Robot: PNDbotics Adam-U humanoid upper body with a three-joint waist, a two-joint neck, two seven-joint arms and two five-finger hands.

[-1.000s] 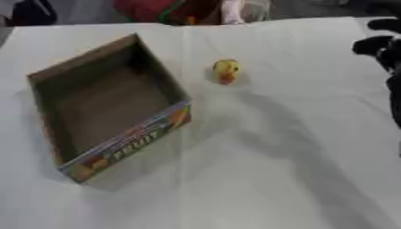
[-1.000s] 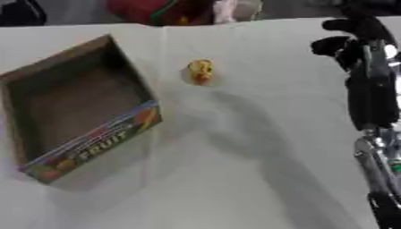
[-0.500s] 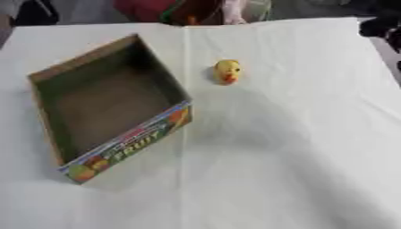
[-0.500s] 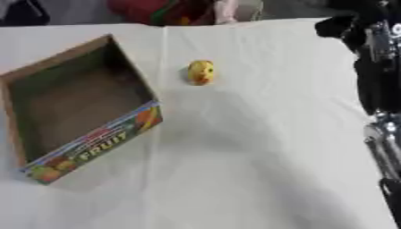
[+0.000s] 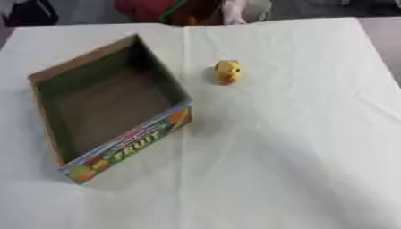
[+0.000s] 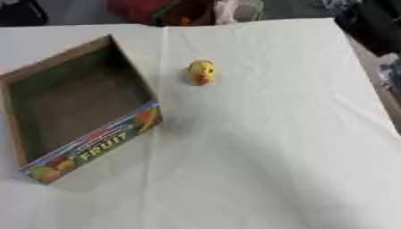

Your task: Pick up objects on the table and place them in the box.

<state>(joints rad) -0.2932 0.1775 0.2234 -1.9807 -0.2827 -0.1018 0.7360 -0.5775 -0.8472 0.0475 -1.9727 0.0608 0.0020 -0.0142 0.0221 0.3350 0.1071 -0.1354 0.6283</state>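
A small yellow toy duck [image 5: 227, 71] with an orange beak sits on the white tablecloth, right of the box's far corner and apart from it. The cardboard box [image 5: 125, 145] lies open-topped at the left, with "FRUIT" printed on its near wall, and nothing shows inside it. A black part of my right arm or hand [image 6: 368, 24] shows only in the right eye view, at the top right corner, far from the duck. It is too blurred to make out further. My left hand appears in neither view.
Red and dark things [image 5: 160, 8] lie beyond the table's far edge. The white cloth [image 5: 297, 147] spreads wide to the right of the box and toward me. The table's right edge [image 6: 385, 105] runs down the right side.
My right arm has drawn back up and to the right, leaving the left eye view altogether. The duck and the box have stayed where they were.
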